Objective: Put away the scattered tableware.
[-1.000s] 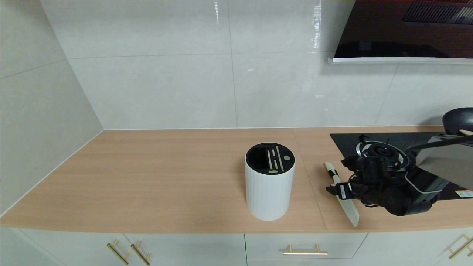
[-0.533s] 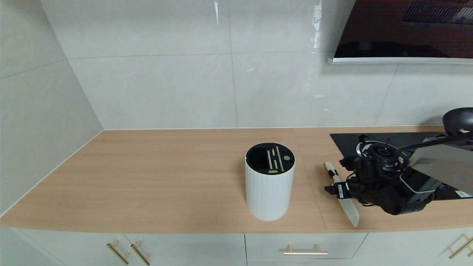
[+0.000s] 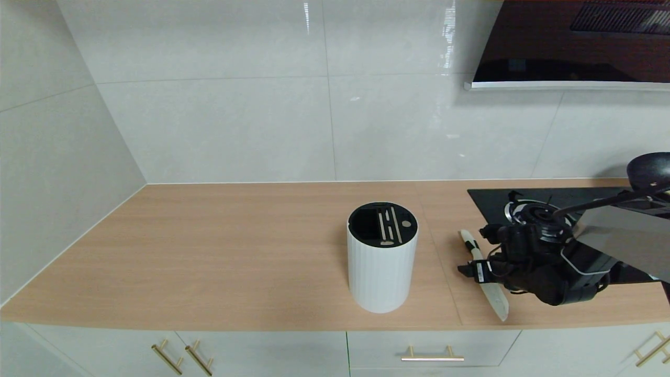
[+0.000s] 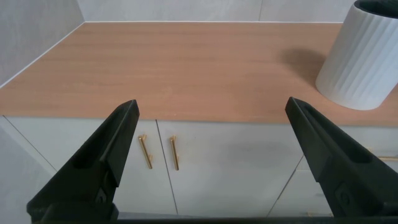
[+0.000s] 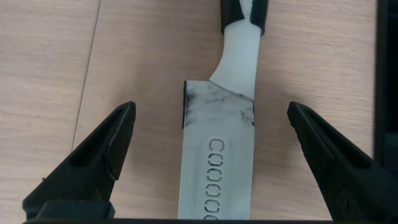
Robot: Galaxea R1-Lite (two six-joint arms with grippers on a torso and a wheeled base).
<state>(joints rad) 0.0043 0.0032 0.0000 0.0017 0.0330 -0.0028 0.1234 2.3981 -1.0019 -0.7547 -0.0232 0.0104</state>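
A knife with a white blade and a black-and-white handle lies flat on the wooden counter, just left of the hob. My right gripper hangs open directly over it. In the right wrist view the blade runs between the two spread fingers of the right gripper, untouched. A white ribbed knife holder with a black slotted top stands upright left of the knife. My left gripper is open and holds nothing, out in front of the counter's front edge, with the holder off to one side.
A black hob with a burner sits on the counter's right end, with a black pan behind it. A dark range hood hangs above. Tiled walls meet at the left corner. Brass-handled cabinet doors lie under the counter.
My right gripper has edged slightly left over the knife. The knife and the holder have not moved.
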